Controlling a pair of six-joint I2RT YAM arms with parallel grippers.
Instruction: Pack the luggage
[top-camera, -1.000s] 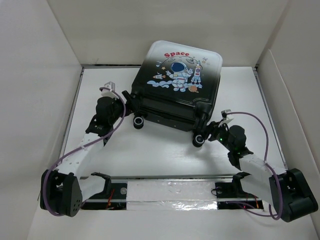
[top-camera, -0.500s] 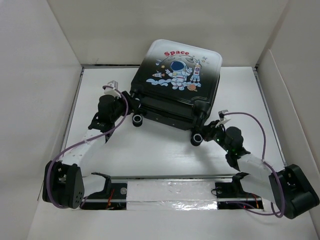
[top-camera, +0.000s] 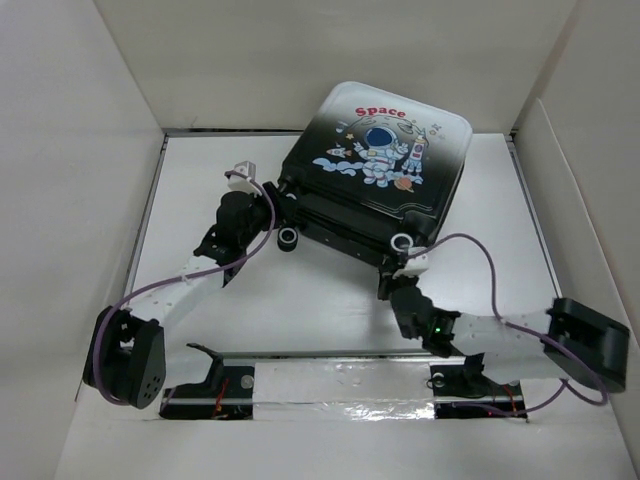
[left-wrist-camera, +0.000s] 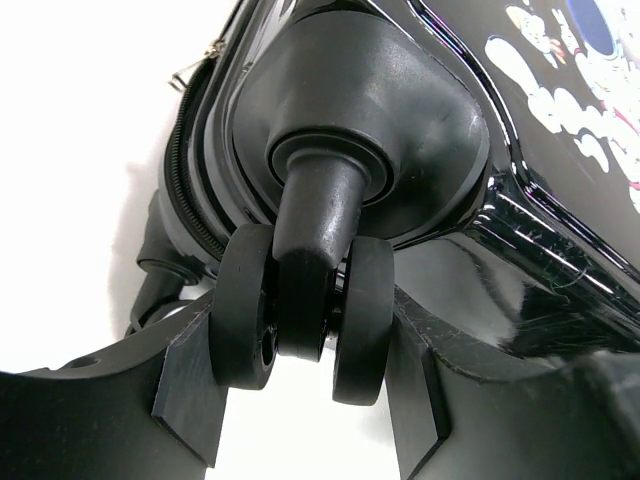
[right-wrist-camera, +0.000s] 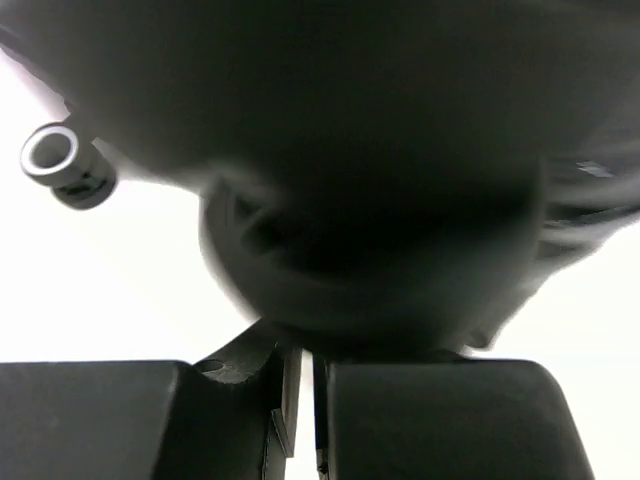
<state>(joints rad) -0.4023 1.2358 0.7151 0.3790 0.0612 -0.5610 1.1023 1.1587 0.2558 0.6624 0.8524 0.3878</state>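
Luggage (top-camera: 375, 180) turned clockwise since last look | left gripper (left-wrist-camera: 300, 405) pinching wheel (left-wrist-camera: 300, 290) | right gripper (right-wrist-camera: 305, 410) fingers pressed together at near corner | I judge: repositioning, packing unstarted.

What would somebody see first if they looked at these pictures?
The shiny suitcase at the far middle of the table, with its cartoon astronaut and red "Space" word. Next, the left gripper pinching one black twin wheel at the case's near left corner.
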